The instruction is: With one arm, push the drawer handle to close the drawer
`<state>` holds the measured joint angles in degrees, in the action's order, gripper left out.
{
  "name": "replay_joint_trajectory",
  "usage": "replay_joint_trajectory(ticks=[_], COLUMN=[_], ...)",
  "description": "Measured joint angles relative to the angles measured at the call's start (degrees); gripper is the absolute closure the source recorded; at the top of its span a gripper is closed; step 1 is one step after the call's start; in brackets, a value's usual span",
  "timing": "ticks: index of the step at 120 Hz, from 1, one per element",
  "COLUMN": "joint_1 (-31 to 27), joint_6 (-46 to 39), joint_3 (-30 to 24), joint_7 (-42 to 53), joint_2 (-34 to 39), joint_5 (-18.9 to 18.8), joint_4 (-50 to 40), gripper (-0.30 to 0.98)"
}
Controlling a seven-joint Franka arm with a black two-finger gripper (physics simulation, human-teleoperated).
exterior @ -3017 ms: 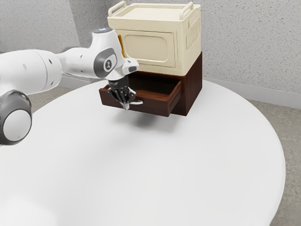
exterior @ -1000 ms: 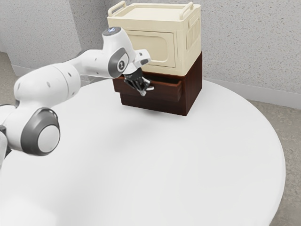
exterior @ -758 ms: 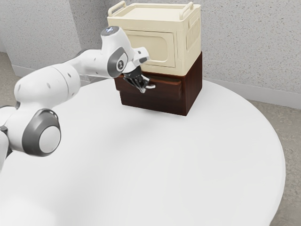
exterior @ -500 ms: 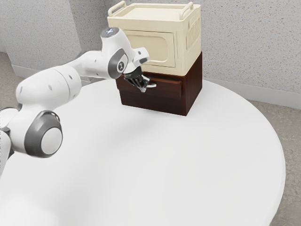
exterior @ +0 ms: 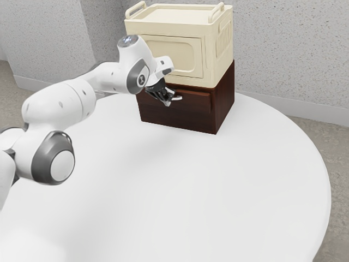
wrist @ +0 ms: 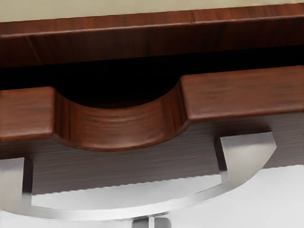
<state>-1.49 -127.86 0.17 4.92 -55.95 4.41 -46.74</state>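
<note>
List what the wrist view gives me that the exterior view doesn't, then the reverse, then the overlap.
From the wrist view: the scooped notch in the drawer front's top edge, and the dark gap behind it, so the drawer is not fully shut.

From the exterior view: the white arm reaching in from the exterior view's left, the rails on top of the cream box, the table's curved rim and the speckled wall.

From both: the drawer front, its curved metal handle and part of the cream box.
</note>
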Motion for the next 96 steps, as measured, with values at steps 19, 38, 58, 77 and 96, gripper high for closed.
replay_joint_trajectory(ticks=[19,38,58,77,96], joint_1=[0.1,0.1,0.0,0.0,0.2], joint_6=[-1.4,-2.7,-4.1,-5.3,-5.8], joint_3=[-0.1,-0.3,-0.3,-0.3,-0.2], joint_7=[0.3,0.5,0.7,0.9,1.1], joint_2=[-0.7,-1.3,-2.0,-2.4,-2.3], joint_5=[0.0,0.0,-0.1,-0.1,0.0], joint_4=[0.7,1.3,1.9,2.3,2.1], gripper=[0.78,0.79,0.78,0.79,0.78])
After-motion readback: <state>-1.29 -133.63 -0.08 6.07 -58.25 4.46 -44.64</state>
